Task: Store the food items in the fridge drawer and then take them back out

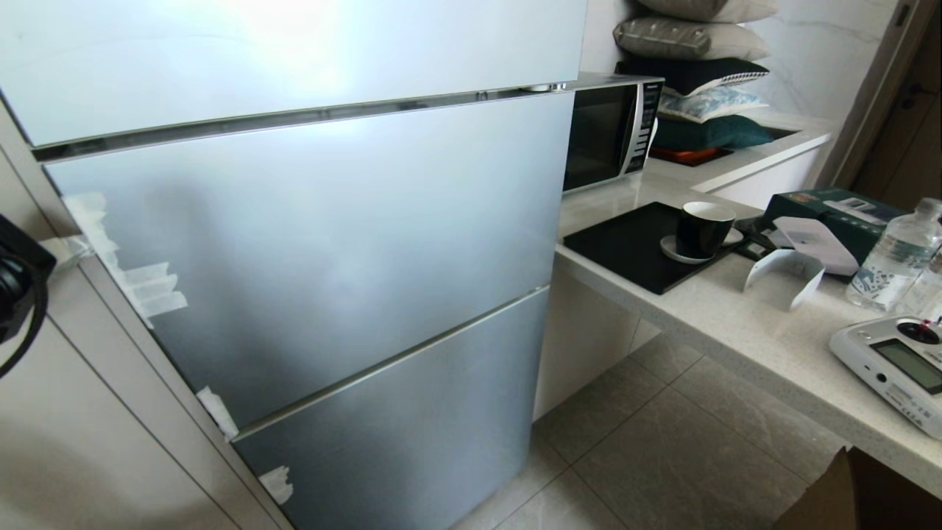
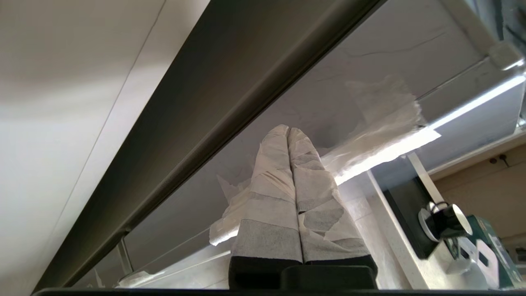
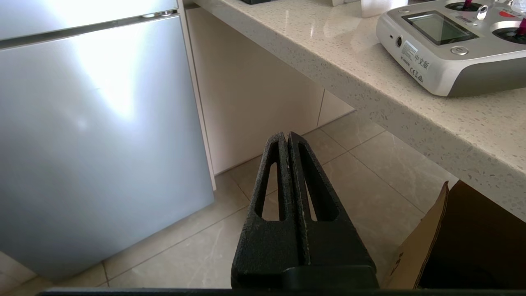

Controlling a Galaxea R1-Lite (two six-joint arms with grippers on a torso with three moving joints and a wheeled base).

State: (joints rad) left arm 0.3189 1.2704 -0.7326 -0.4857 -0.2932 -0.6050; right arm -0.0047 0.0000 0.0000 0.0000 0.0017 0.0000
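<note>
Fridge (image 1: 331,243) closed; left gripper (image 2: 288,130) jaws pressed together, tips near taped door edge; right gripper (image 3: 286,135) jaws closed, empty, above floor (image 3: 370,172).

Bright daylight thru-out. Strong white glare on upper fridge panels (image 1: 294,66), washing out detail at top; soft grey shadow on middle panel's left. Right wrist view: hot streak down fridge front (image 3: 107,90), surface (image 3: 370,82) unevenly lit, sharp. Left wrist view: bright strip behind taped pincer (image 2: 289,133), edges slightly soft.
</note>
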